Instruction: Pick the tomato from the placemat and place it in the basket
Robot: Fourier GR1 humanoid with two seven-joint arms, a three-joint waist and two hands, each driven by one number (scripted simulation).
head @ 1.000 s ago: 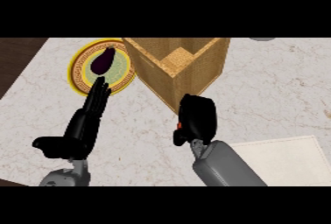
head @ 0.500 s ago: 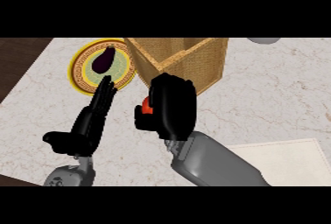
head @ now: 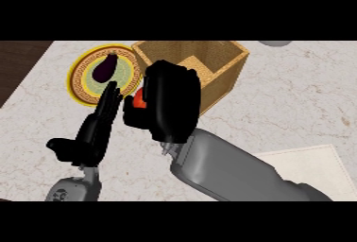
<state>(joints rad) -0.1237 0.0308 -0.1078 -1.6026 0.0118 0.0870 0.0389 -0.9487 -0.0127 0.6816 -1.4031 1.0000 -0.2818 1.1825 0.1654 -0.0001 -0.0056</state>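
My right hand [head: 171,106] is raised close in front of the view, its fingers curled round a red tomato [head: 140,98], of which only a sliver shows at the hand's left side. Behind it stands the square wicker basket [head: 223,61]; the hand covers its near left corner. A round yellow-rimmed plate [head: 87,71] lies left of the basket with a dark purple eggplant [head: 106,68] on it. My left hand [head: 94,130] stays open, fingers straight and pointing up toward that plate. The pale placemat [head: 317,163] shows at the lower right.
The dark counter edge [head: 17,66] runs along the upper left. A grey round object [head: 277,43] peeks in at the top right. My right forearm [head: 237,172] fills the lower middle of the view.
My right hand with the tomato has risen and swung left, nearer the view and over the basket's near left corner. The view has shifted slightly. The left hand has stayed open.
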